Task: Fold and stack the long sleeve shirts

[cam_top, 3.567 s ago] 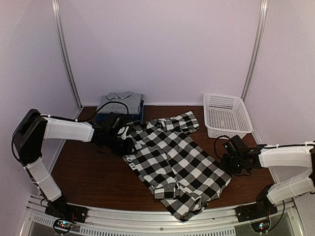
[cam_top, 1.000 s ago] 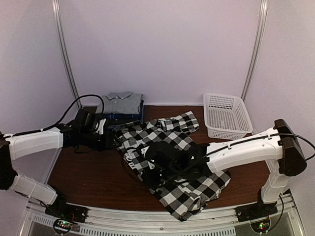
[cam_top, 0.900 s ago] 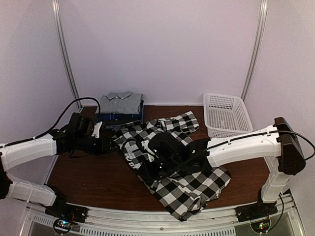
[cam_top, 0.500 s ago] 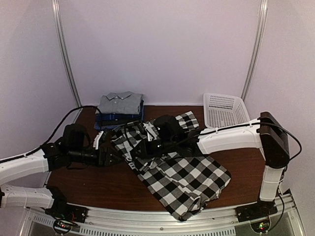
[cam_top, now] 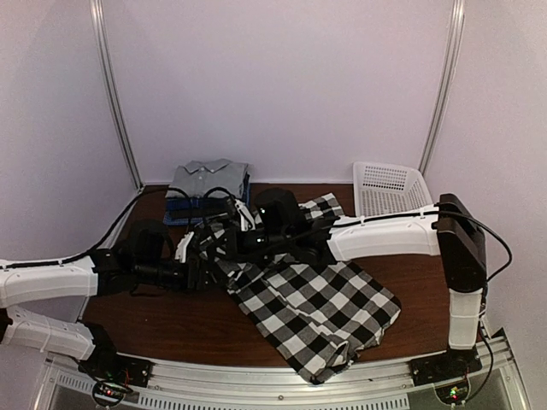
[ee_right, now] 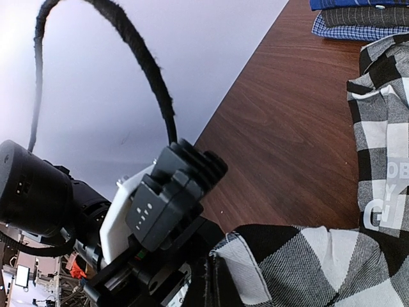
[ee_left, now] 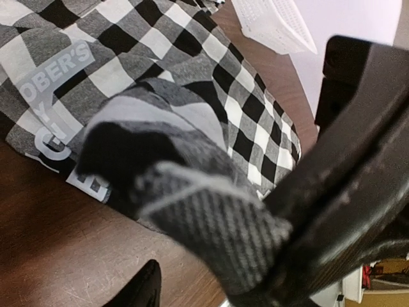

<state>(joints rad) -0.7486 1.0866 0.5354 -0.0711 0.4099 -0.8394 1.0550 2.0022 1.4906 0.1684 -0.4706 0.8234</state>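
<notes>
Left end effector point(ee_left: 255, 256) closing on the checked shirt point(cam_top: 320, 299) – right end effector point(cam_top: 242, 242) clenched, tips hidden

Black-and-white check shirt point(cam_top: 316, 299), grey shirt point(cam_top: 209, 179), seemingly white basket point(cam_top: 395, 198)

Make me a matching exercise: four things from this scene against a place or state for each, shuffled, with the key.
Things:
1. check shirt
2. basket
3. grey shirt
4. left pincer

Places or states:
A. on top of the folded stack at the back left
B. far right corner of the table
C. spread across the middle of the table
D. closing on a fold of check cloth

Pairs: 1-C, 2-B, 3-A, 4-D
</notes>
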